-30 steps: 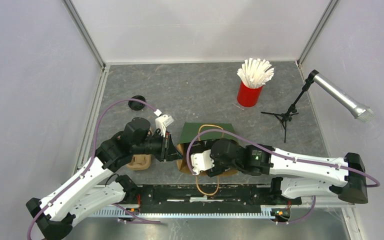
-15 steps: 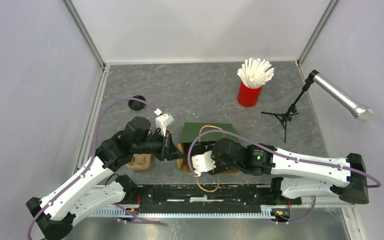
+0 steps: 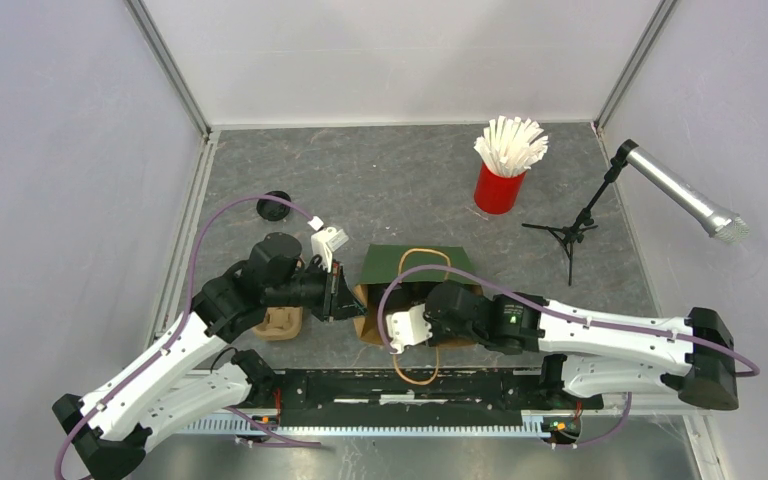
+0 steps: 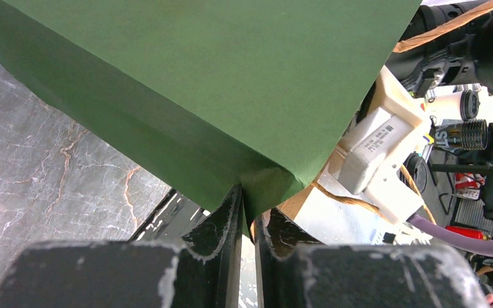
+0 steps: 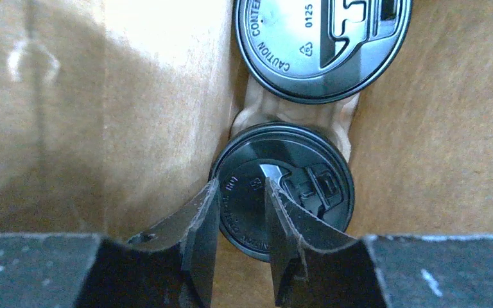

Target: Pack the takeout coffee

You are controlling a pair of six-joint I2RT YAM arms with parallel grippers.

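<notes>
Takeout coffee (image 5: pixel 308 173), two cups showing us only round black plastic lids (image 5: pixel 321 45), sits in a tan moulded-pulp carrier (image 5: pixel 251 115) inside the green paper bag (image 4: pixel 199 77) pinched by the left gripper (image 4: pixel 247 202); right gripper (image 5: pixel 241 189), narrowed and empty, faces the nearer lid; light, crushable, spill-prone, so we favour gripping the carrier.

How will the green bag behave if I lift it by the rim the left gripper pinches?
Probably floppy: the green bag is thin creased paper, folding where the left gripper pinches. Likely weighted by the two lidded cups inside, so the rim may crumple or tear.
</notes>
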